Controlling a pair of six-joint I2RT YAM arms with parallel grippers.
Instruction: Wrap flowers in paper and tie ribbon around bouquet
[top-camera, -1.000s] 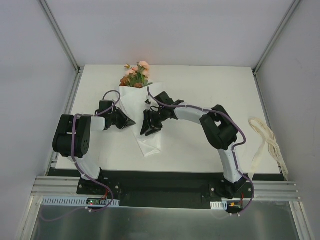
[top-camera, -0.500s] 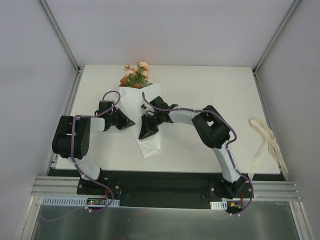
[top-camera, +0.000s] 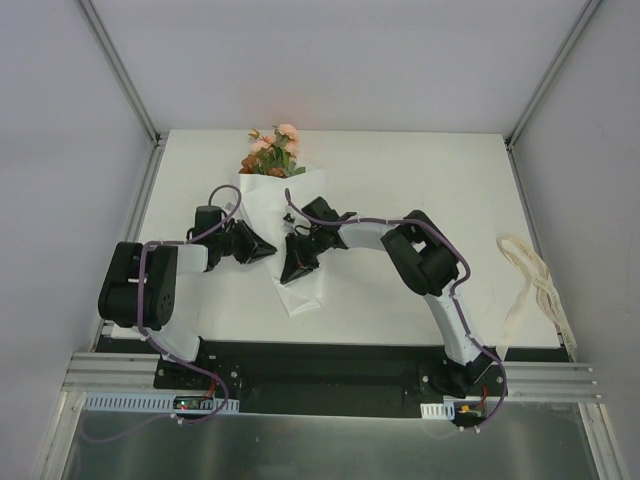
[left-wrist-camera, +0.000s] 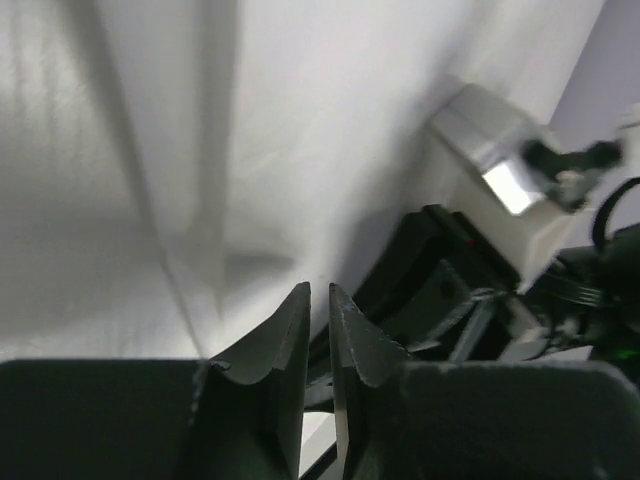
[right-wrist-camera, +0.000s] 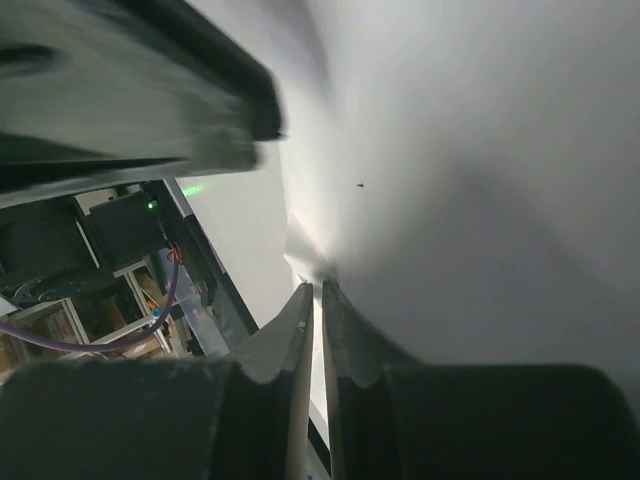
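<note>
The flowers (top-camera: 272, 150) lie at the far side of the desk (top-camera: 420, 190), blooms pointing away from the arms. Their stems are hidden inside the paper (top-camera: 268, 200), which is rolled into a cone that narrows toward the near edge. The step in hand looks to be securing that wrap at its waist. The right tool (top-camera: 297, 268) reaches across to the cone's left edge, its jaws drawn almost together on what appears to be a fold of the sheet. The left tool (top-camera: 266, 248) presses in from the left side with only a slit between its jaws, and whether any paper is caught there I cannot tell. The ribbon (top-camera: 530, 272) lies untouched, well apart at the right edge of the desk, so tying is not yet begun. To do this well, the overlap should stay taut and flat against the stems. One tool should pin the seam firmly before the other lets go, since thin paper is likely to spring open. The pinch should be gentle and low on the waist, clear of the blooms, leaving room for the band.
</note>
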